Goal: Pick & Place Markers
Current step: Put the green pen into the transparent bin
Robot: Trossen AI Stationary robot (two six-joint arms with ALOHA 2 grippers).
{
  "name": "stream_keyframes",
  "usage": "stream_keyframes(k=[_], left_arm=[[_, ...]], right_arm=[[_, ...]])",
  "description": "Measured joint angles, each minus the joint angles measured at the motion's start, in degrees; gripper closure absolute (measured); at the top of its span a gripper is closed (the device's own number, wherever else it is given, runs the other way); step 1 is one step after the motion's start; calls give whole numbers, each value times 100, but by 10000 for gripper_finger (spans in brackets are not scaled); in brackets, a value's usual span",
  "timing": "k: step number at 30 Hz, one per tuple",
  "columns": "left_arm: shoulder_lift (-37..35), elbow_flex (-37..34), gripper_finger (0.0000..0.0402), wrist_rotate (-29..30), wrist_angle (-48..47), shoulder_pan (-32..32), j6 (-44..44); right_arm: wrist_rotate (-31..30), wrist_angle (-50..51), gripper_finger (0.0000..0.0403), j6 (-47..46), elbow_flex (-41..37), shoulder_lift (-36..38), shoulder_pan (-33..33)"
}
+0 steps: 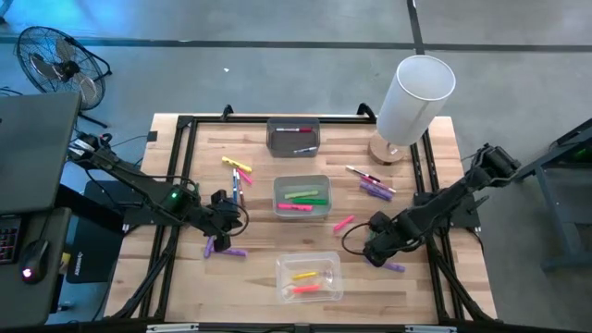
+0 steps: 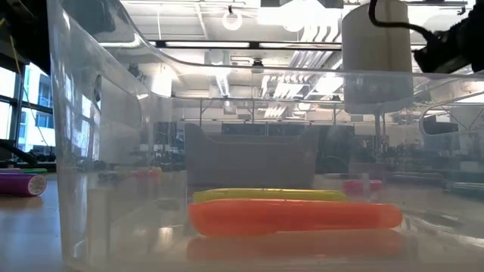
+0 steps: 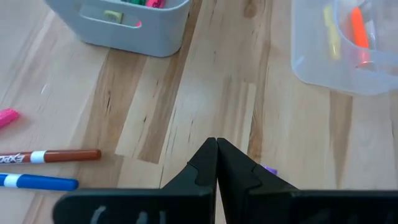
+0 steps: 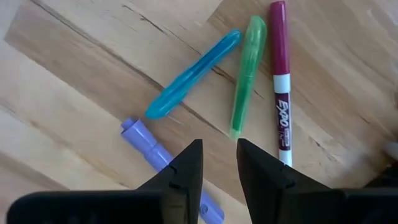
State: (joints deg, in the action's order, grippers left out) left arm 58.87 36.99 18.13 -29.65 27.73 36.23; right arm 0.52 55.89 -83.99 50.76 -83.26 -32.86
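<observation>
On the wooden table (image 1: 185, 148), the right hand (image 4: 219, 163), parted and empty, hung over a purple marker (image 4: 147, 144) lying slantwise between its fingers, nearer than the closed left hand (image 3: 216, 163).

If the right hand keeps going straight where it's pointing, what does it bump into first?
Probably the green highlighter, which lies just ahead of the gap in the right hand. The blue one lies beside it, so depth is hard to judge.

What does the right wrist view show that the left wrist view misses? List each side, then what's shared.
Right wrist only: a blue highlighter, a green highlighter, a maroon-capped marker and a purple marker by the right claw, slightly parted. Left wrist only: the grey bin, the clear bin, and the left claw, shut. Both: the wooden table.
</observation>
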Motion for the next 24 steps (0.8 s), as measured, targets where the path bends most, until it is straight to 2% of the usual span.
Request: stream_keyframes(k=[12, 24], left_arm=[[0, 0, 401, -129, 0, 0, -43], [0, 7, 401, -229, 0, 0, -142]], right_arm=[[-100, -66, 311, 149, 0, -673, 63], [-9, -205, 331, 297, -4, -1106, 426]])
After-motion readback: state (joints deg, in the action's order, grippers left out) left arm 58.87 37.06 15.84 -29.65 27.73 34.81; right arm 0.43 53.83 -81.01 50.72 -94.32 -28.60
